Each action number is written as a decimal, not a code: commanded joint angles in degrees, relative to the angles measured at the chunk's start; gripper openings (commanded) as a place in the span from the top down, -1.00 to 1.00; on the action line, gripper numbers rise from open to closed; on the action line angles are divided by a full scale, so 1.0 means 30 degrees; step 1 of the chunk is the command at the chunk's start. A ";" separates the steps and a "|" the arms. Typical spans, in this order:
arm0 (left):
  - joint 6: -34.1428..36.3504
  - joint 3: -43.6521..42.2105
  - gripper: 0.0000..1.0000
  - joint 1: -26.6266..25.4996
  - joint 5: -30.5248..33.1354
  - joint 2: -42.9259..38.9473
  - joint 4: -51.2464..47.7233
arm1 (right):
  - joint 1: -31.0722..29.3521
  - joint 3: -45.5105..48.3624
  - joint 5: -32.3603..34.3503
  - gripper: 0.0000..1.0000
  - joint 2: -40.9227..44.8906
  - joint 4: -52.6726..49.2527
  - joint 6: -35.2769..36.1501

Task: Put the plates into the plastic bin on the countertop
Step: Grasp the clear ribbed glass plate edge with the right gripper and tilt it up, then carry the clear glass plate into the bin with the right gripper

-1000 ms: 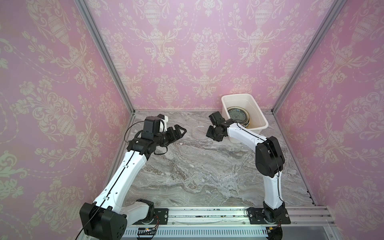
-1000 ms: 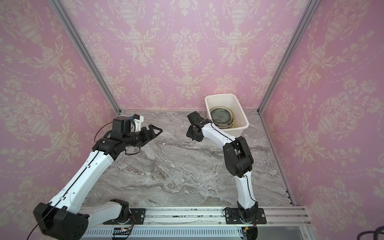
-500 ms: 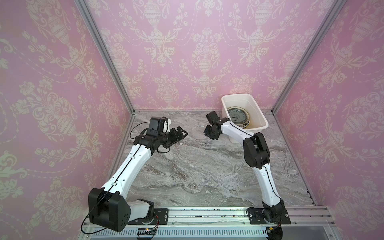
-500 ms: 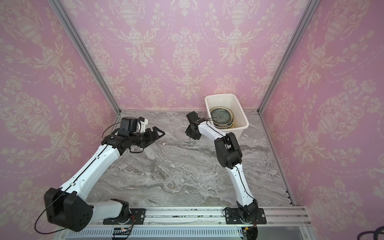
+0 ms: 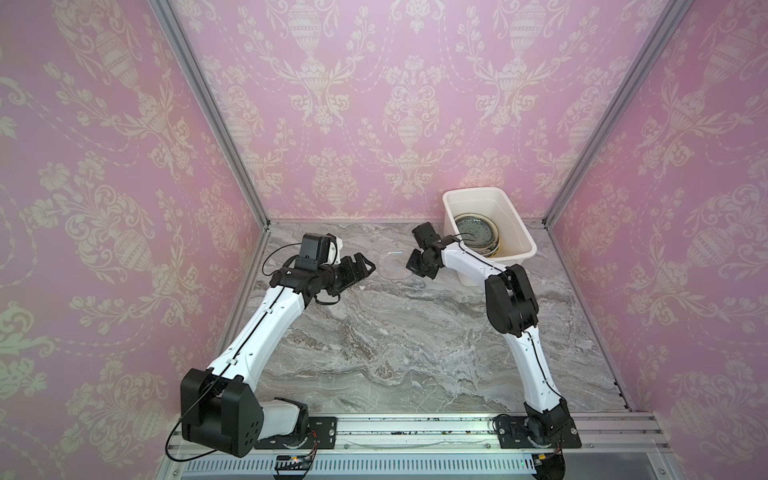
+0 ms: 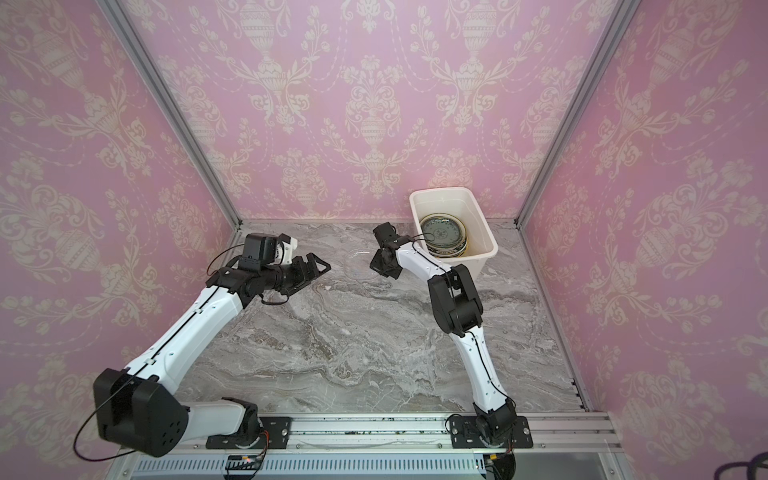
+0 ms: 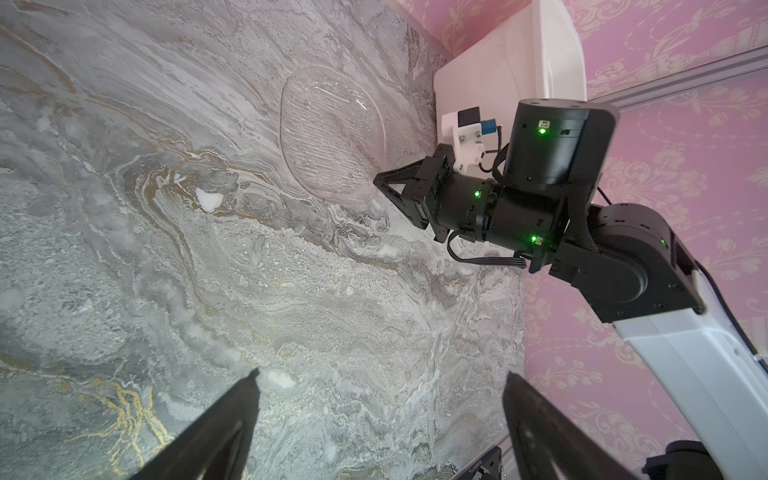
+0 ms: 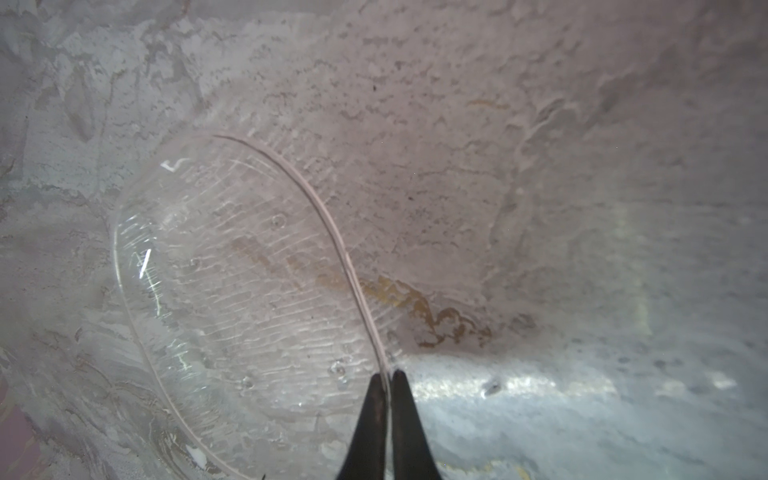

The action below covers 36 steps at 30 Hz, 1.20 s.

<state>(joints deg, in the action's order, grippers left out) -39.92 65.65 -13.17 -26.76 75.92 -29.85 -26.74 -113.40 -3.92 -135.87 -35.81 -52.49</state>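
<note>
The left gripper [image 5: 365, 266] hangs over the grey marble countertop [image 5: 395, 332], jaws spread wide and empty. Just beyond, the right gripper [image 8: 386, 376] pinches the rim of a clear glass plate [image 8: 232, 282] on the marble. Behind it, the white plastic bin [image 5: 509, 224] holds stacked plates [image 5: 473, 230].

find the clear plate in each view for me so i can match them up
In a top view: plate flat on the counter between the arms, left of the bin.
In a top view: plate in the same spot.
Left wrist: plate to the left of the bin and the right end effector.
Right wrist: plate stretching away from the closed tips.
Shared landmark: the right end effector, shut on the plate's rim, shows in all four.
</note>
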 commanded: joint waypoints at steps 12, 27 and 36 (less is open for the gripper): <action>0.0120 0.0881 -0.87 0.0200 -0.0192 -0.1381 -0.0565 | -0.0426 0.3176 0.0076 1.00 0.4799 0.0908 0.1124; -0.0111 0.0756 -0.86 0.0200 0.0029 -0.3048 -0.1142 | -0.0436 0.4853 -0.0206 1.00 0.9145 0.0878 0.1390; -0.0832 0.1068 -0.86 0.0089 -0.0654 -0.3618 0.0787 | 0.0952 0.5200 -0.0569 1.00 1.2252 0.0418 0.0446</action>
<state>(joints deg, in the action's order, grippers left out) -40.88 66.87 -13.19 -26.79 66.46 -30.20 -25.56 -98.39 -5.19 -101.71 -33.54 -49.74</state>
